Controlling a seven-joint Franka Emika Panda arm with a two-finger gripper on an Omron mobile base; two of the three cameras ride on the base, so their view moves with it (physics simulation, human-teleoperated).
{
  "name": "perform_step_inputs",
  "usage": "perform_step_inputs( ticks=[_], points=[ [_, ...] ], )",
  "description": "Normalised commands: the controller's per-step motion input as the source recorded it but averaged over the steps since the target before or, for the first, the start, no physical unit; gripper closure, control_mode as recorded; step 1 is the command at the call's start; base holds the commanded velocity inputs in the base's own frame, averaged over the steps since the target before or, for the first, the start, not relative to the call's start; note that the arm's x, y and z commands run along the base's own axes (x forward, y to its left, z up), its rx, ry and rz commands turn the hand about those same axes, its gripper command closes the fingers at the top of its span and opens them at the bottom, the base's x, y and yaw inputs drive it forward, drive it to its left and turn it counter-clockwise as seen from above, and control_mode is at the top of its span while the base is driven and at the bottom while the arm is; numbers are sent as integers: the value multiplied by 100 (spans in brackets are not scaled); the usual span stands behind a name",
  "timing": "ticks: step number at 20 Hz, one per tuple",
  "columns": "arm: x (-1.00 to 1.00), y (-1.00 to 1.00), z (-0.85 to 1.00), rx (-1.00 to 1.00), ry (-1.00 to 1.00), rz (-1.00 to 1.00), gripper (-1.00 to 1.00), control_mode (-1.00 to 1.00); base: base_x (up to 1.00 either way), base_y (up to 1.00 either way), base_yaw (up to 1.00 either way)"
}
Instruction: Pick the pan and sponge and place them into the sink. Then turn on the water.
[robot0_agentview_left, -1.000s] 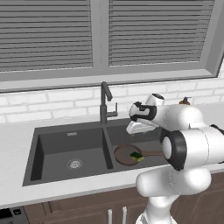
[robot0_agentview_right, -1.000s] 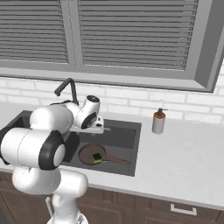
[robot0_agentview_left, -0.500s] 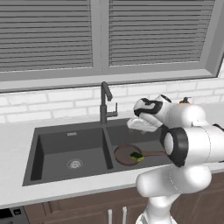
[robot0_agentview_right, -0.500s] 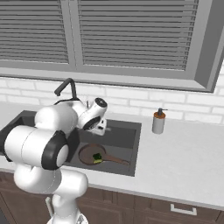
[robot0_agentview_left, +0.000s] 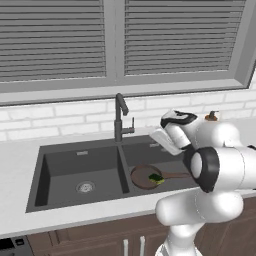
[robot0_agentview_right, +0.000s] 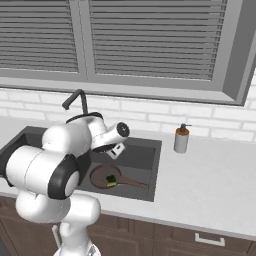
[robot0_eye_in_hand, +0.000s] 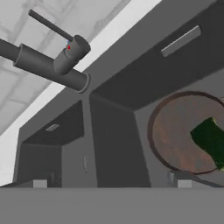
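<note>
A home kitchen is showing itself here, with a dark double-basin sink (robot0_agentview_left: 75, 172) and gooseneck faucet (robot0_agentview_left: 120, 117) sitting in a pale counter (robot0_agentview_right: 210, 185) under a blinded window (robot0_agentview_left: 115, 40), white brick backsplash (robot0_agentview_right: 150, 117), wooden cabinets (robot0_agentview_right: 165, 240) and a soap bottle (robot0_agentview_right: 181, 139).

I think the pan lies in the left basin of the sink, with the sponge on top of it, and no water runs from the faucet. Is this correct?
Not quite. The pan lies in the right basin of the sink, as the left base view shows. The sponge does rest on it, and no water runs from the faucet.
</note>
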Motion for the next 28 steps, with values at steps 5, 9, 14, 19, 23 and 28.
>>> perform_step_inputs(
  ticks=[5, 9, 14, 19, 23, 28],
  points=[
    [1, 0, 0, 3, 2, -8, -100, -100, 0, 0, 0],
    [0, 0, 0, 2, -1, 0, -100, -100, 0, 0, 0],
    [12, 0, 10, 9, -3, 3, -100, -100, 0, 0, 0],
    [26, 10, 11, 2, -1, 5, -100, -100, 0, 0, 0],
    [18, 11, 2, 0, -4, 0, -100, -100, 0, 0, 0],
    [15, 18, 0, 0, -9, 0, -100, -100, 0, 0, 0]
  ],
)
